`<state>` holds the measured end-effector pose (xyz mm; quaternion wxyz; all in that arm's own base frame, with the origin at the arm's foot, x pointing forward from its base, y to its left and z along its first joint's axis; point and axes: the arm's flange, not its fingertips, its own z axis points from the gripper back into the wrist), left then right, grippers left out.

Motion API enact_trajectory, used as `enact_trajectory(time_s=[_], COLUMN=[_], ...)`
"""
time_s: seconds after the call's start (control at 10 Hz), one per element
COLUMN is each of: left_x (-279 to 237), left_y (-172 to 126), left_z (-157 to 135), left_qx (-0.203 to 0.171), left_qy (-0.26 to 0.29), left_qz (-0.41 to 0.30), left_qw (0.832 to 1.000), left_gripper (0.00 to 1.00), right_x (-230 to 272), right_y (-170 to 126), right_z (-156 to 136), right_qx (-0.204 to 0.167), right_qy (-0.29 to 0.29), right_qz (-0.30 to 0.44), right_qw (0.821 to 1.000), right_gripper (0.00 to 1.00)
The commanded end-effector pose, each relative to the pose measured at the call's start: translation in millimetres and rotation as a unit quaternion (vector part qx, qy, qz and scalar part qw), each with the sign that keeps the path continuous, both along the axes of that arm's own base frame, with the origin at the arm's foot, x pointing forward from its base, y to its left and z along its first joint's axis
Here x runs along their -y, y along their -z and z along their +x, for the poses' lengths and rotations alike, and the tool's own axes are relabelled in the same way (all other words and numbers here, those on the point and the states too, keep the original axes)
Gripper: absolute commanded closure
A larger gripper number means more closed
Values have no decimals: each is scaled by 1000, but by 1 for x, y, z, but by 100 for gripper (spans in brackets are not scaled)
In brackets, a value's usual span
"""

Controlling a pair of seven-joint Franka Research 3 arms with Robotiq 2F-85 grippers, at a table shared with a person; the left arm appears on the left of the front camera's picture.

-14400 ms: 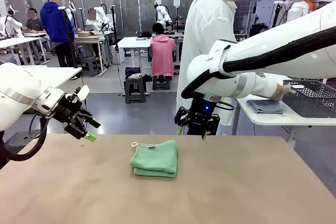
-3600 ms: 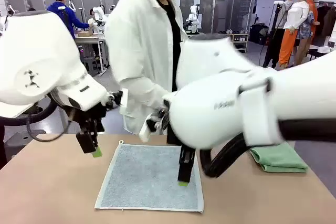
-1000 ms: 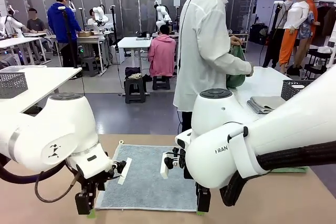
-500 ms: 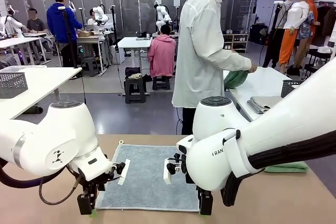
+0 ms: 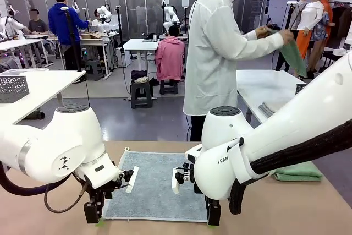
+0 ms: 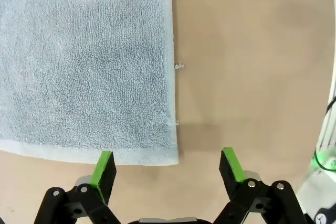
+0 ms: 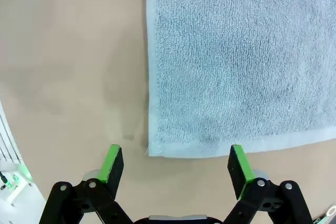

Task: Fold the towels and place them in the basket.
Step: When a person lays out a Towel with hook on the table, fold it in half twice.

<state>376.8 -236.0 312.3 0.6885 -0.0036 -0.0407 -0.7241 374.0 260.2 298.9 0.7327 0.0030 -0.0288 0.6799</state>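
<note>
Since laid out flat in the middle of the table point(image 5: 308, 213), ready for folding: grey-blue towel point(image 5: 157, 182), long way running from near to far, with a small loop point(image 5: 126, 149) at the far left corner. Smooth and without bumps, so easy to lift by the corners.

Hanging just over the near left corner: left gripper point(image 6: 168, 161), fingers spread wide, holding nothing. One green pad point(image 6: 105, 166) over the left hem, the other over bare table, so as to sit on both sides of the corner. Same thing at the near right corner: right gripper point(image 7: 176, 158), also spread wide and empty, with the corner between its pads. Lined up like that most likely to pinch both near corners at once and carry the near edge over to the far edge. Not touching the cloth yet, as far as can be told.

Off at the right side of the table: green towel point(image 5: 297, 171), folded and parked out of the way. Not in a basket yet.

Past the far edge: person point(image 5: 220, 53) in a white coat, turned to the right, holding up another green cloth point(image 5: 291, 53). Well apart from both arms, so no bumping.
</note>
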Motion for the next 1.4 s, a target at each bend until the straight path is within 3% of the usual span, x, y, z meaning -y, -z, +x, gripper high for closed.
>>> enact_trajectory(time_s=[0.0, 0.3, 0.4, 0.5, 1.1, 1.2, 1.3], left_x=[-2, -1, -1, -2, -4, -4, -4], left_y=[7, 12, 12, 12, 13, 13, 13], left_z=[11, 18, 19, 19, 23, 23, 23], left_qx=[0, -4, -5, -3, -7, -5, -8], left_qy=[18, 20, 18, 15, 18, 16, 15], left_qz=[-13, -12, -12, -15, -14, -13, -16], left_qw=[1000, 1000, 1000, 1000, 1000, 1000, 1000], left_gripper=[0, 0, 20, 16, 16, 35, 35], right_x=[0, 1, 1, 0, -6, -5, -6], right_y=[4, 6, 7, 7, 1, 2, 1], right_z=[6, 9, 10, 10, 9, 10, 10], right_qx=[0, -8, -6, -1, -18, -18, -18], right_qy=[-5, -2, 0, 1, 9, 12, 16], right_qz=[9, 7, 5, 4, -5, -7, -12], right_qw=[1000, 1000, 1000, 1000, 1000, 1000, 1000], right_gripper=[0, 0, 20, 11, 14, 26, 26])
